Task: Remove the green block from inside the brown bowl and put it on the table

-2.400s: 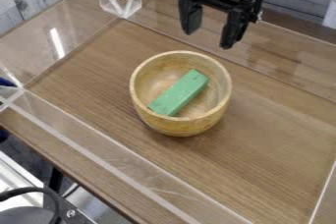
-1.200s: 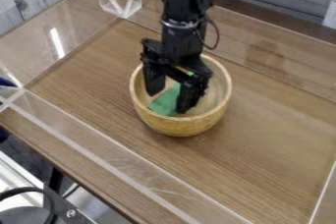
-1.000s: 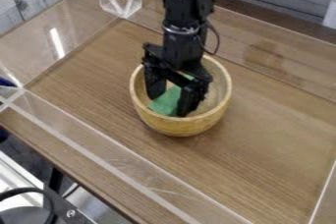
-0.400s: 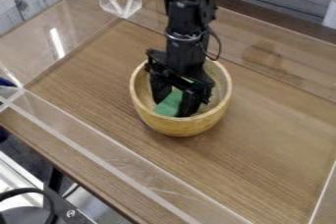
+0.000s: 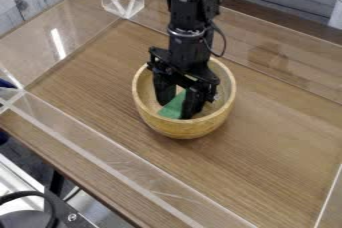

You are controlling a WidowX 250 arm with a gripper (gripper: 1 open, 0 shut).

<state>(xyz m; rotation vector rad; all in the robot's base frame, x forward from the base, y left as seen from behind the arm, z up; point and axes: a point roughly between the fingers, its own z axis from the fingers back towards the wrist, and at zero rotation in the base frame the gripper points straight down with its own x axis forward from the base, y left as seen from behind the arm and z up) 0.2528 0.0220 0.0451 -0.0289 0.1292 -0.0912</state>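
The brown bowl (image 5: 214, 120) sits in the middle of the table (image 5: 274, 147). The green block (image 5: 173, 110) lies inside it, partly covered by the arm. My gripper (image 5: 182, 103) points straight down into the bowl, its two black fingers (image 5: 163, 90) standing on either side of the block. The jaws have come in toward the block's sides, but the view does not show whether the pads press on it. The block rests low in the bowl.
Low clear acrylic walls (image 5: 80, 140) border the tabletop on all sides. A small clear bent piece (image 5: 123, 0) stands at the back left corner. Bare wood lies to the right and front of the bowl.
The gripper came down from above the table's back into the bowl over the block. Since then the hand has stayed put while its fingers narrowed around the block.
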